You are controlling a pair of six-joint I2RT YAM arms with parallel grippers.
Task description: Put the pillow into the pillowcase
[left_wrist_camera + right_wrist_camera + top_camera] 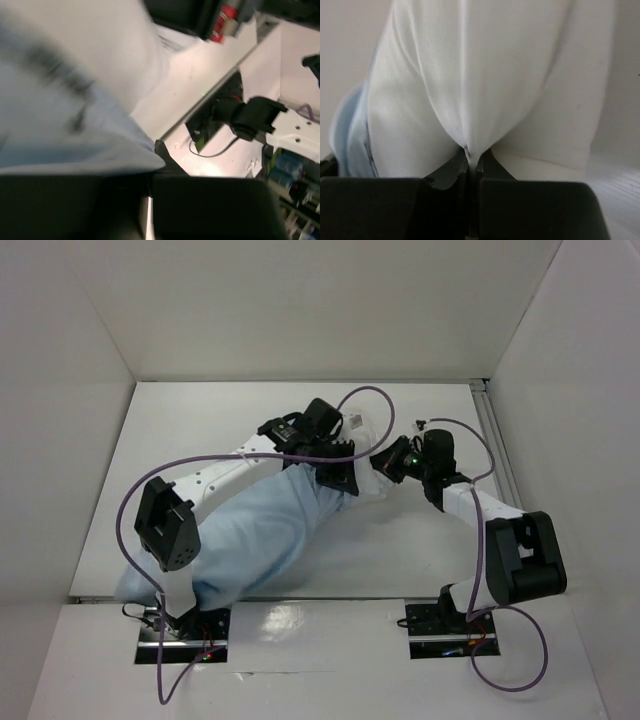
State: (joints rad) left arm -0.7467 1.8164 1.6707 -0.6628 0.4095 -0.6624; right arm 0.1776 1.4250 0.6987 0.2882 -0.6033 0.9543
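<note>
pillow (485,75): mostly sheathed in pillowcase (260,530), lying from near left to centre, white end poking out at the far right. right gripper (471,159): closed tight on a thin pinch of that white end. left gripper (152,172): clamped on the pillowcase edge. risk: the thin pinch slips under pull, or the blue edge tugs loose.

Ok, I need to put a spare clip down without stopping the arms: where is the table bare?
Bare table lies along the back wall, beyond both arms, and in front, between the pillowcase and the right arm's base. Crowded in the middle, where the left gripper and right gripper meet at the pillow.
</note>
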